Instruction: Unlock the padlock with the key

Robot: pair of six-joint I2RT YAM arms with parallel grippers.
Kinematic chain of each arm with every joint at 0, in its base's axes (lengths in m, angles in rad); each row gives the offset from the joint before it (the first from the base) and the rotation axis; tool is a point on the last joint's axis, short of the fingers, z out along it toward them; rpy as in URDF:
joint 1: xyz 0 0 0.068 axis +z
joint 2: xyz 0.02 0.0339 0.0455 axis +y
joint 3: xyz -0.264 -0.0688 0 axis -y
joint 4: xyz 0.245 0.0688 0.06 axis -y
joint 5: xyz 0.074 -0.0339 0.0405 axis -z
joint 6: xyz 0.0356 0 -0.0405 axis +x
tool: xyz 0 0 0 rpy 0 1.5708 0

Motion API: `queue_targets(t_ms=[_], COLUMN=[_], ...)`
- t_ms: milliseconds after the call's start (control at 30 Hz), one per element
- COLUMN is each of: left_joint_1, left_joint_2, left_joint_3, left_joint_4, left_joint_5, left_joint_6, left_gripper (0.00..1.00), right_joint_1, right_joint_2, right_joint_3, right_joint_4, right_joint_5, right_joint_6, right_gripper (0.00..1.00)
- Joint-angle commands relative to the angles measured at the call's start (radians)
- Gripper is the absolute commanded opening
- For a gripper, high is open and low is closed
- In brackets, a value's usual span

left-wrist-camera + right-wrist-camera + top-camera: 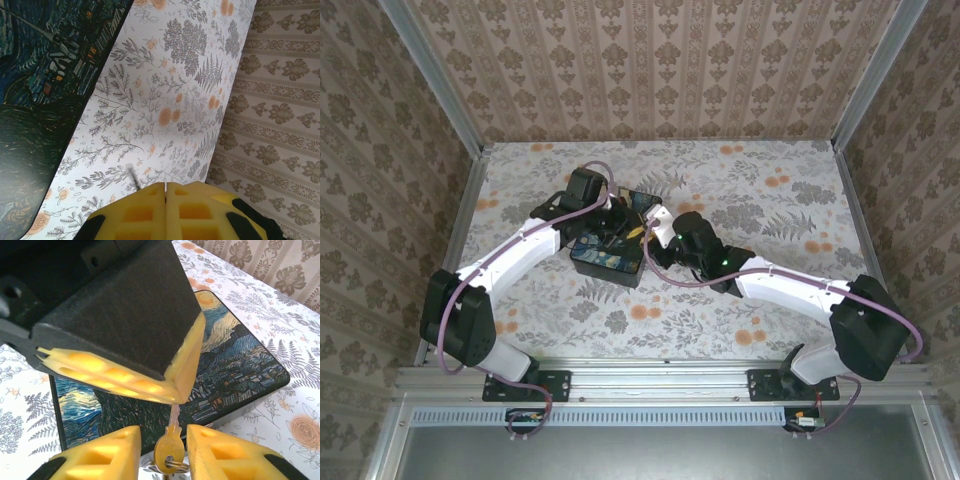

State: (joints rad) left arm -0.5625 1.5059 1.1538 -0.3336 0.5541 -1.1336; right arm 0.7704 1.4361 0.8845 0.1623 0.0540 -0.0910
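Observation:
The brass key [170, 450], with a ring through its head, points blade-up between the fingers of my right gripper [163, 431]. That gripper is open, with a gap on each side of the key. The blade's tip is pinched in the yellow fingertips of my left gripper [172, 390], which is shut. In the left wrist view the left gripper [165, 185] shows its pads pressed together, and a thin grey sliver [132, 176] sticks out beside them. Seen from above, the left gripper [623, 220] and the right gripper [653, 228] meet over the box. The padlock is hidden.
A black box with a swirly blue painted lid [608, 258] lies under both grippers, also seen as the box [235, 365] and the box [40, 75]. The floral tablecloth [760, 200] spreads around it. Patterned walls [650, 70] enclose the back and sides.

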Motion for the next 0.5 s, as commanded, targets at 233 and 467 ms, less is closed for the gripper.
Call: queue_targets(t_ms=[233,467], left_joint_1=[-0.005,0.006], left_joint_2=[-0.009,-0.011], left_joint_3=[0.011,-0.006], left_joint_4=[0.024,0.044], left_joint_5=[0.018,0.022], left_joint_6=[-0.024,-0.035], left_gripper=[0.00,0.07], right_joint_1=[0.001,-0.007], right_joint_2=[0.035,0.008], right_joint_3=[0.044,0.043], right_joint_4=[0.018,-0.048], right_joint_5=[0.027,-0.088], right_joint_6=[-0.027,-0.008], right_gripper=[0.06,0.00])
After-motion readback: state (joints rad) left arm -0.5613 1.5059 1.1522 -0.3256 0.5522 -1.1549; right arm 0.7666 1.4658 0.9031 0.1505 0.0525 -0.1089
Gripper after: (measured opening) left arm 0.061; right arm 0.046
